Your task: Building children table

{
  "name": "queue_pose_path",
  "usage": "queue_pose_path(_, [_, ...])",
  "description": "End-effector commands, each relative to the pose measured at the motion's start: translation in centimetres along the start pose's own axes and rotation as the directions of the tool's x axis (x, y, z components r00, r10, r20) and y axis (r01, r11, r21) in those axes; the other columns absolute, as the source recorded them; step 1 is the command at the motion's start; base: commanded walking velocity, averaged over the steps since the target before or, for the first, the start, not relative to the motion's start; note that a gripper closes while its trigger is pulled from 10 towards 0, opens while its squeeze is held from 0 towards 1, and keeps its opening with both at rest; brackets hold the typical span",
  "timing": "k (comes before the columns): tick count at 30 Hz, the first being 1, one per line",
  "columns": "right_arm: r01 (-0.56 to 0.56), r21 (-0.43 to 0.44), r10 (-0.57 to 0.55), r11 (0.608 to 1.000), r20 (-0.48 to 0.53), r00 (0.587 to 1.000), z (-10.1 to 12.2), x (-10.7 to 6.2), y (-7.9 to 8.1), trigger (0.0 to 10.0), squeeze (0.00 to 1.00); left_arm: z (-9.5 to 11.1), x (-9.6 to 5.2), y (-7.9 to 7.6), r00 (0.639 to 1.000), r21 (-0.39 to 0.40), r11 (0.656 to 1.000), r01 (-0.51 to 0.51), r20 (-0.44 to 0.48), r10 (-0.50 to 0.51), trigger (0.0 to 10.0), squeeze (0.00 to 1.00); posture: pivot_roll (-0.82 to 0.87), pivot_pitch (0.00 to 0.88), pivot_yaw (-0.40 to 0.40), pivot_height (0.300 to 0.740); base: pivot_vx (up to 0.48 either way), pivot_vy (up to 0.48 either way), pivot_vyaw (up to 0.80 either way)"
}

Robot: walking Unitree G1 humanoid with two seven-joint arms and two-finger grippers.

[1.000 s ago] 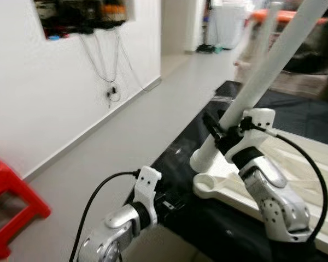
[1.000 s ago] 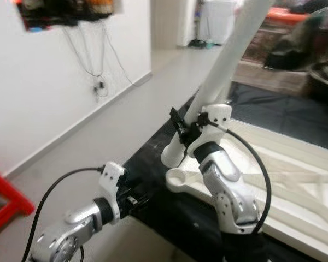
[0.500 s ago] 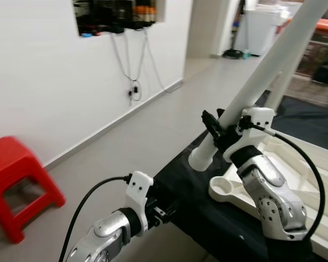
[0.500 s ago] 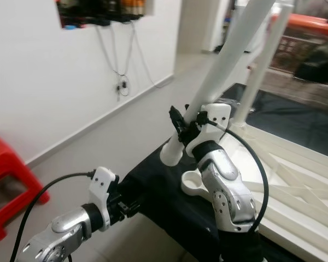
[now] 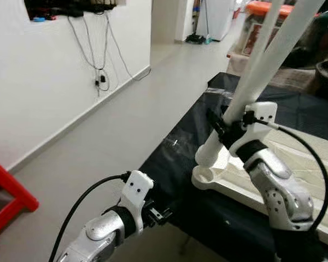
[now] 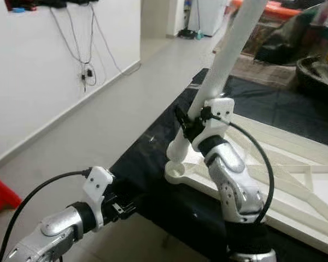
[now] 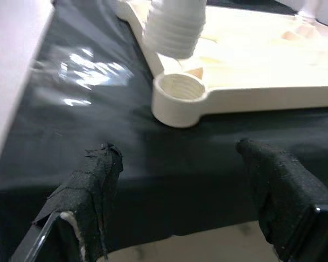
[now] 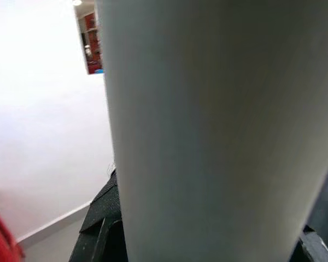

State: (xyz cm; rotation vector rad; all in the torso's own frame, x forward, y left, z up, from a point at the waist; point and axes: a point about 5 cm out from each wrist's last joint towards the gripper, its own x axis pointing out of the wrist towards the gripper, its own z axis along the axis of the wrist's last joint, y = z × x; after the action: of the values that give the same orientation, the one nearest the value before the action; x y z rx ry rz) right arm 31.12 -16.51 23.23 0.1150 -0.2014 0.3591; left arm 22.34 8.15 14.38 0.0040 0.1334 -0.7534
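My right gripper (image 5: 218,126) is shut on a long white table leg (image 5: 262,65), which leans up and to the right. The leg's threaded lower end (image 7: 175,27) hangs just above the round corner socket (image 7: 177,93) of the upturned white tabletop (image 5: 295,158), not inside it. The leg (image 8: 197,136) is very close in the right wrist view. My left gripper (image 7: 175,150) is open and empty, low at the near edge of the black cloth, pointing at the socket (image 5: 203,177).
The tabletop lies on a black cloth (image 5: 175,153) over a low surface. A second white leg (image 5: 265,27) stands upright farther back. A red stool (image 5: 5,191) is on the floor at the left, by a white wall with hanging cables (image 5: 101,82).
The head views have swung. The leg's lower end now sits closer over the corner socket than half a second ago. My left gripper stays open by the cloth's edge.
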Motion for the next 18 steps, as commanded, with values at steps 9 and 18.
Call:
queue_pose_path(9, [0.041,-0.025,-0.04,0.999,0.015,0.999,0.6,0.2,-1.4,10.0,0.0,0.7,-0.1,0.5,1.0,0.035,0.999,-0.018,0.017,0.017,10.0,0.0,0.07,0.146,-0.071,0.74,0.0,0.0,-0.8])
queue_pose_path(18, [0.04,-0.023,-0.039,0.999,0.035,0.999,1.0,1.1,-2.3,10.0,0.0,0.6,0.4,0.5,1.0,0.039,0.999,-0.017,0.016,0.016,10.0,0.0,0.07,0.116,-0.075,0.74,0.0,0.0,-0.53])
